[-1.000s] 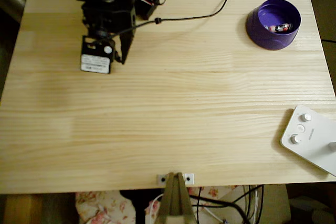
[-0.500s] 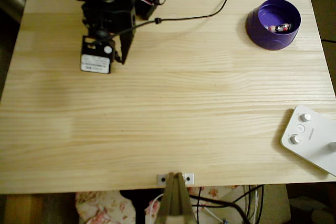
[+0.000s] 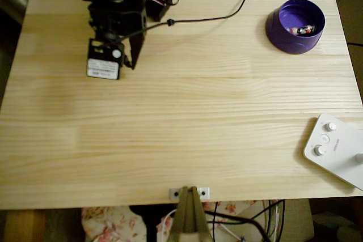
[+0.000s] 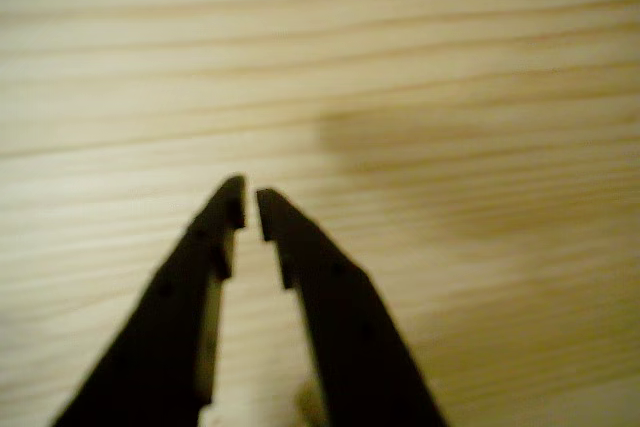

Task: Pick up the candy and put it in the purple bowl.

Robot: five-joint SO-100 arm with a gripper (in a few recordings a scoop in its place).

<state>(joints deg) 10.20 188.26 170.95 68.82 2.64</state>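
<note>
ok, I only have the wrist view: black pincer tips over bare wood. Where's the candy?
Observer: The candy lies inside the purple bowl, at the table's far right corner in the overhead view.
Operator: And where's the arm?
Observer: At the opposite far corner, top left in the overhead view, well apart from the bowl.
Operator: Anything else on the table?
Observer: A white device with knobs at the near right edge, and a black cable running across the far side.
</note>
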